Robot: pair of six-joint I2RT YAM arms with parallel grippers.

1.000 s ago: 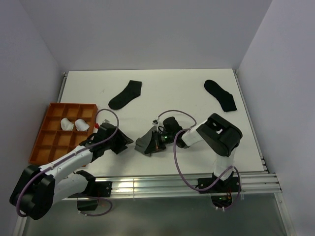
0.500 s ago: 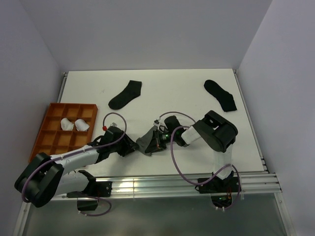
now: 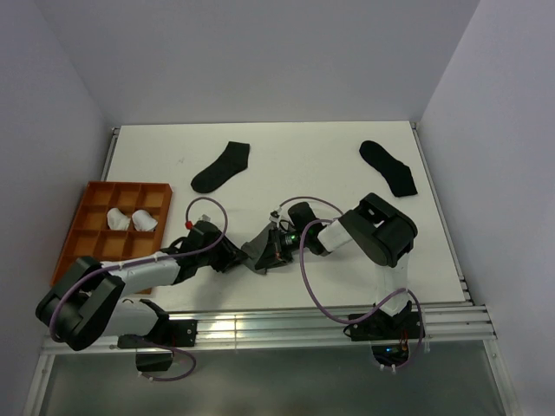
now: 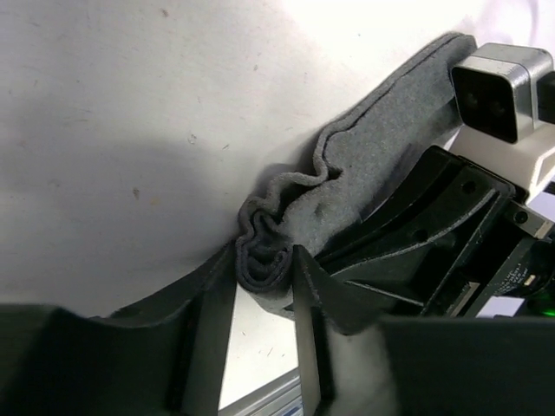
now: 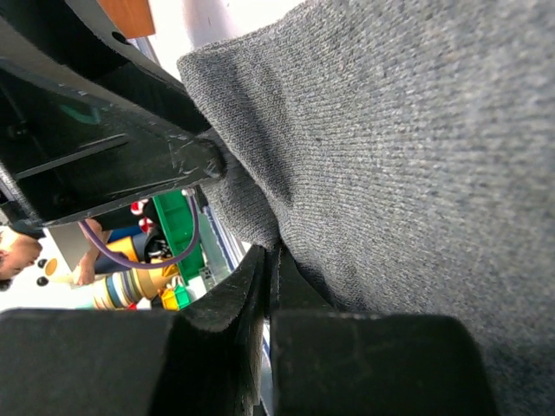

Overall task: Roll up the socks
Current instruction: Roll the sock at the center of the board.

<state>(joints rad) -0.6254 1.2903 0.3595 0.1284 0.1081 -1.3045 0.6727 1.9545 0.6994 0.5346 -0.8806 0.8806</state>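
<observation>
Both arms same build: white link shells, black joint housings, black base brackets bolted to the aluminium rail (image 3: 260,328). Left arm (image 3: 139,275) and right arm (image 3: 381,234) each carry a looping purple cable (image 3: 303,276); red marker (image 3: 189,223) on the left one, far from the rail. Left fingers (image 4: 206,347) matte black, wedge-shaped. Silver camera block (image 4: 499,87) and green LED (image 4: 542,303) on right wrist

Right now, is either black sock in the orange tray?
No, the left black sock and the right black sock lie flat on the table, outside the orange tray.
</observation>
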